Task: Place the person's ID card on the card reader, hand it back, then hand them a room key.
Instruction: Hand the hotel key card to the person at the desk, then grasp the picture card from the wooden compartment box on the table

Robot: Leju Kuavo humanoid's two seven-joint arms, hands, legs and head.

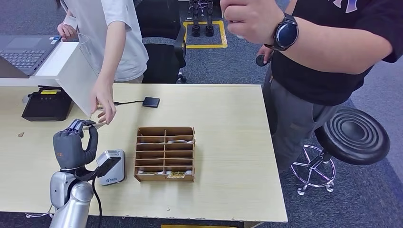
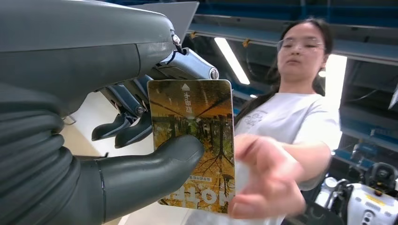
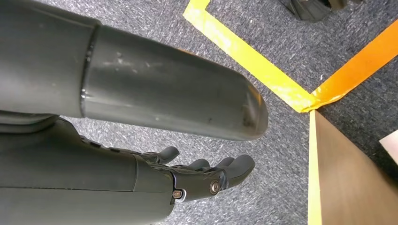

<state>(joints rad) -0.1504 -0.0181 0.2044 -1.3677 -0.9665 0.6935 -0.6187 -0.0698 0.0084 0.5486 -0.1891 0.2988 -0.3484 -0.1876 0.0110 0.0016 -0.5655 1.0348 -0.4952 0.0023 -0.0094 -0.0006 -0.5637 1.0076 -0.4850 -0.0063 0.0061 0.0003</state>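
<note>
The big pale wooden surface [image 1: 228, 123] is carrying the brown wooden box of slots [image 1: 165, 153]. The left robot hand [image 1: 73, 145] is pinching a yellow tree-picture hotel key card [image 2: 195, 140] up by the person's hand [image 1: 105, 105], which is reaching for it. I think it should be keeping steady, then letting go gently. The right robot hand [image 3: 206, 176] is hanging empty, fingers loose.

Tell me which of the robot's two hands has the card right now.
The left hand, raised over the table: its thumb pins the hotel card as a person's hand reaches it. The right hand hangs above the floor, holding nothing.
</note>
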